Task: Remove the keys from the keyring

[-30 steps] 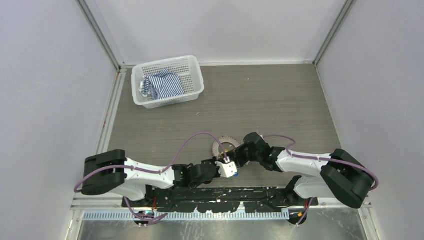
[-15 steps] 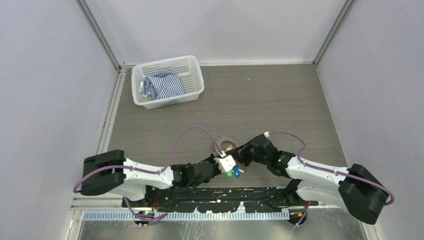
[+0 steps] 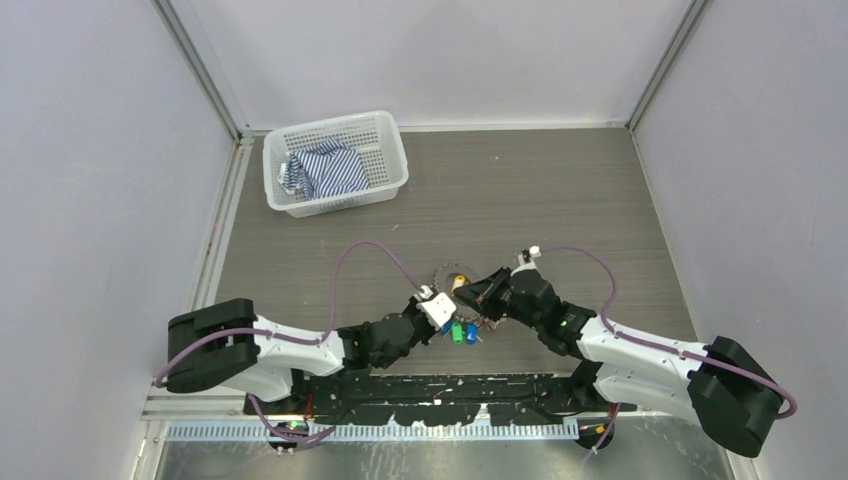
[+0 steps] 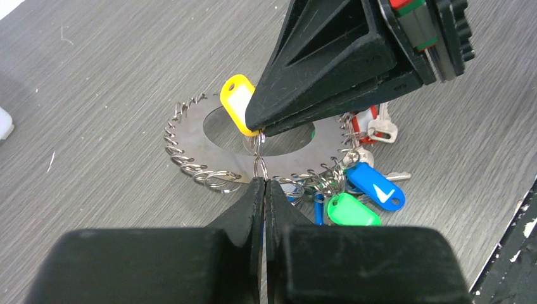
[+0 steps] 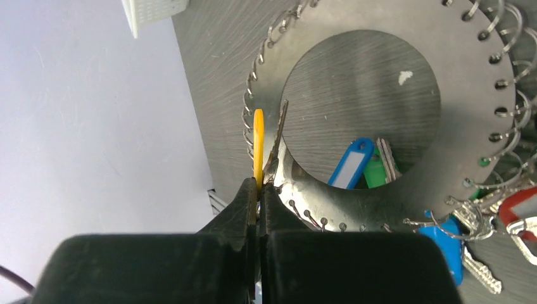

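The keyring [image 4: 209, 136] is a flat metal disc with a big hole, fringed with small split rings, tilted on the table. It also shows in the top view [image 3: 447, 274] and the right wrist view [image 5: 465, 120]. My left gripper [image 4: 264, 184] is shut on a small split ring [image 4: 259, 166] at the disc's near edge. My right gripper [image 5: 259, 185] is shut on the yellow tag [image 5: 258, 144] and its key [image 5: 279, 134], just above the left fingertips. Blue [image 4: 375, 185], green [image 4: 352, 211] and red [image 4: 363, 120] tagged keys bunch at the right.
A white mesh basket [image 3: 388, 150] with a striped cloth [image 3: 325, 172] stands at the back left. The black rail [image 3: 450, 385] along the table's near edge lies just in front of the grippers. Grey walls close in both sides.
Both grippers have moved away from the rail, carrying the keyring further up the table. The green and blue tags have come into view below the grippers.
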Tool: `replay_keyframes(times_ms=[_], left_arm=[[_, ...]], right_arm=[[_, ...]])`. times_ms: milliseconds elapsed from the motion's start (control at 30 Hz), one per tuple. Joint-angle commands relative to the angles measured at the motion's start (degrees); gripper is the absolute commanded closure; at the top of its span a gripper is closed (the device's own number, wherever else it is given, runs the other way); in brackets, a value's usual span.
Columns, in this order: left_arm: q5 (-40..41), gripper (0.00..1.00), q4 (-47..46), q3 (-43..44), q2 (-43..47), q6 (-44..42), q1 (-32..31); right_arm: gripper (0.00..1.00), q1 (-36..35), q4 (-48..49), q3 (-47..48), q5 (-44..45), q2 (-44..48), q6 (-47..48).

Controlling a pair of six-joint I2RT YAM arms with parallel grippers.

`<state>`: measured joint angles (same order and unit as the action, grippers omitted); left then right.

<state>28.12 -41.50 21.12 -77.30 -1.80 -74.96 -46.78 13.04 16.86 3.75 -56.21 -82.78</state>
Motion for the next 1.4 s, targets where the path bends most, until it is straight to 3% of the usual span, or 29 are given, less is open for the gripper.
replay_keyframes(times_ms=[0,467,1367], left_arm=[[-2.4,1.00,-5.5,-2.3,1.0,0.4,1.3],[7.2,1.00,-7.6,1.2,-3.8,0.1,2.8],[10.1,1.00,-5.6,1.7,-1.4,6.6,4.4]], right_arm=[[0.99,0.8,6.9,0.1,4.8,1.5,10.3],[0.99,0.5,4.4,1.9,2.3,1.7,19.2],[0.99,-5.8,-0.5,4.5,4.1,-0.5,28.5]])
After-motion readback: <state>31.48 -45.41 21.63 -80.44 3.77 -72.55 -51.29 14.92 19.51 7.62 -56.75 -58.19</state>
